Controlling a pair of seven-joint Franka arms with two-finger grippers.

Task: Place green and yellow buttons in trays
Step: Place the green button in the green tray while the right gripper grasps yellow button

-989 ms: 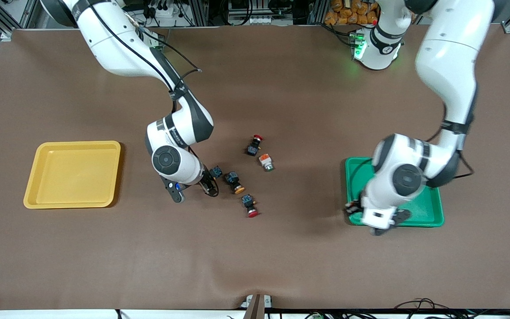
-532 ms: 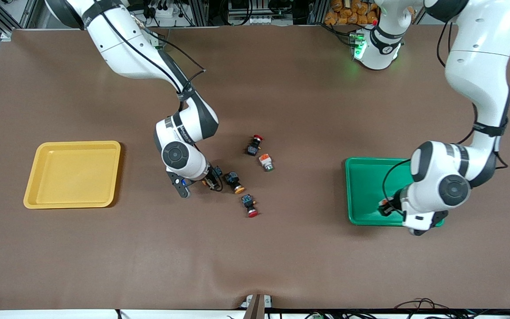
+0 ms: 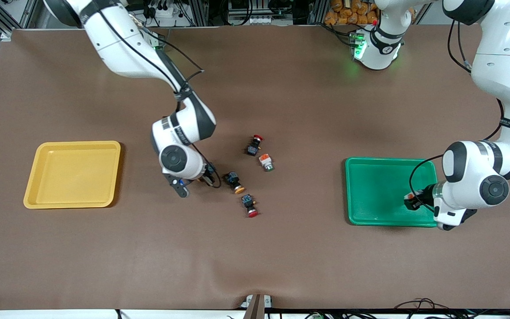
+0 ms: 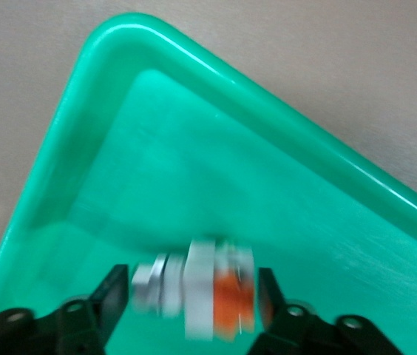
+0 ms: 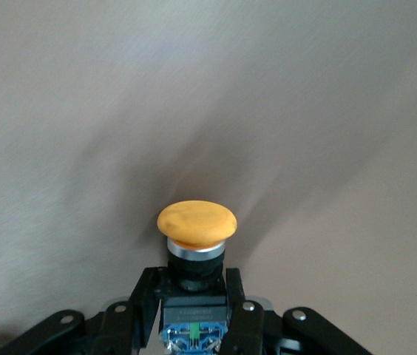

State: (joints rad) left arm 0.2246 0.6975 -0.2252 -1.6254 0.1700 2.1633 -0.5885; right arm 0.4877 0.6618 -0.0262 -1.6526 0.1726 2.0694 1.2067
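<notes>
- The left gripper (image 4: 191, 296) hung over the green tray (image 3: 372, 190), near the tray's corner nearest the front camera at the left arm's end, its fingers spread just wider than a white-and-orange button (image 4: 197, 290) (blurred) lying between them.
- The right gripper (image 5: 192, 314) sat low at the table's middle, pinched onto the black-and-blue body of a yellow-capped button (image 5: 196, 235).
- The yellow tray (image 3: 73, 174) lay by the right arm's end.

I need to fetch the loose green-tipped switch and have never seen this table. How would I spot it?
Look between the yellow tray and green tray, at the cluster mid-table. The green-tipped switch lies beside a red-capped switch, toward the left arm's end. It alone has a white-and-orange body; its neighbours are black.
</notes>
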